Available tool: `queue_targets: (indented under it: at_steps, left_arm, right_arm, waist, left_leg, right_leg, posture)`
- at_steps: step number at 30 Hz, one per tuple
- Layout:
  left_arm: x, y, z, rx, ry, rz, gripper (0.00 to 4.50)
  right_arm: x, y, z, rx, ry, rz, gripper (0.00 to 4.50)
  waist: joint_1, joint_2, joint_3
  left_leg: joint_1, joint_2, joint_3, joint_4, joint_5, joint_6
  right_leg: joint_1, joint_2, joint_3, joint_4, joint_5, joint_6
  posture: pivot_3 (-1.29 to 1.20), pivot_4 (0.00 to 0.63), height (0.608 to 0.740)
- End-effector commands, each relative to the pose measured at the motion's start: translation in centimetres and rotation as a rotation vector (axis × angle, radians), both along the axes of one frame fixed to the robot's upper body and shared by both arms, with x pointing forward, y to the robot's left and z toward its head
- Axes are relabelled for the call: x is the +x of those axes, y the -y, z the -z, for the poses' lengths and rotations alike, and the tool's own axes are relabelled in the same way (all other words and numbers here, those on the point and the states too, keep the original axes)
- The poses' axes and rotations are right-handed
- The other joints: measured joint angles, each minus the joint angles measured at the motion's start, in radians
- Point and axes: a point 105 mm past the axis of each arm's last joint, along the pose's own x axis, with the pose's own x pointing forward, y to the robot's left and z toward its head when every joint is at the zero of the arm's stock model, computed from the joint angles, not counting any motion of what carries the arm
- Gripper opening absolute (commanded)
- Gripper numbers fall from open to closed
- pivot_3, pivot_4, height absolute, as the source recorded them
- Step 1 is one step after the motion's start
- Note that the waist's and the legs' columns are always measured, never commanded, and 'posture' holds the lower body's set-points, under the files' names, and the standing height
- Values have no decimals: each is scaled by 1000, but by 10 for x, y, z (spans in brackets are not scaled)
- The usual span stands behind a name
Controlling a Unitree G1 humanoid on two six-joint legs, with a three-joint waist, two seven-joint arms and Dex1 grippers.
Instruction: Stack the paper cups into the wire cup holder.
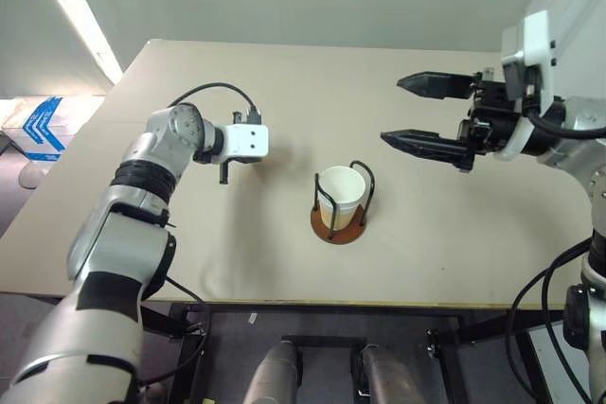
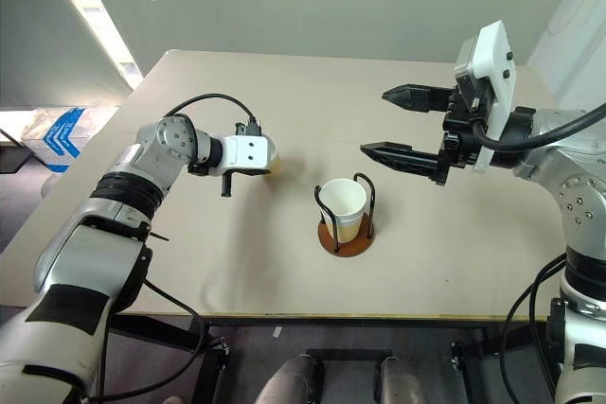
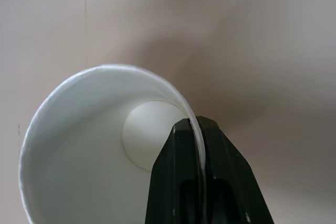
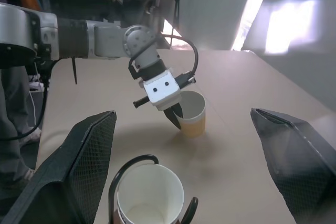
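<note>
- Worktop point(image 1: 445, 234): beige, carries everything listed below.
- Right hand point(image 1: 409, 111): raised above the worktop on the robot's right, pointing across toward the left, its two black fingers point(image 4: 79, 166) spread wide with nothing between them. Well apart from the free cup; nearer the holder, which sits below and to its left.
- Left hand point(image 4: 175, 115): lowered onto a free paper cup point(image 4: 192, 114) that stands upright on the worktop. Fingers shut on the cup's wall, one finger inside the rim, one outside (left wrist view). The cup in the left hand point(image 3: 94, 156) is empty, white inside.
- Wire cup holder point(image 1: 339, 227): stands near the worktop's front centre, between the two hands; reddish-brown base, black wire loops.
- Seated cup point(image 1: 339, 196): upright within the loops, rim near the loop tops.
- Open worktop between held cup and holder.
- Blue-and-white box point(image 1: 38, 125) on the floor off the left edge.
</note>
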Motion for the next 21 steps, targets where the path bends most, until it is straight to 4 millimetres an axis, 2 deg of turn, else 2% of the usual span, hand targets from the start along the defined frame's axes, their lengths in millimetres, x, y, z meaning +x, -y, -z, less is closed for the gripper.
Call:
queue_targets:
  at_steps: [1,6,11,18,21]
  left_arm:
    - [-1,-1,-30,-23,47,31,62]
    - [-17,26,-58,-124,-7,187,62]
    - [-48,61,-95,-201,-44,392,62]
    - [-84,81,-114,-176,-87,547,62]
    - [-91,90,-120,-184,-102,583,62]
  right_arm:
    - [-7,7,-12,21,73,-8,4355]
    - [-12,20,-5,-37,125,-35,4355]
    - [-18,28,6,-78,67,-58,4355]
    - [-37,38,29,-167,-37,-96,4355]
    - [-44,43,30,-175,-37,-90,4355]
  waist:
    - [0,0,0]
    - [7,0,0]
    - [10,0,0]
    - [6,0,0]
    - [6,0,0]
  left_leg:
    - [0,0,0,0,0,0]
    - [-1,0,0,0,0,1]
    - [-3,0,1,2,-1,3]
    - [-2,0,2,3,-1,4]
    - [-1,1,2,2,-1,4]
  right_leg:
    - [0,0,0,0,0,0]
    - [0,0,0,0,0,0]
    - [0,0,0,0,-1,1]
    - [1,-1,0,0,-2,4]
    - [2,-1,0,0,-3,5]
  posture:
    - [0,150,740]
    - [0,150,740]
    - [0,150,740]
    - [0,150,740]
    - [0,150,740]
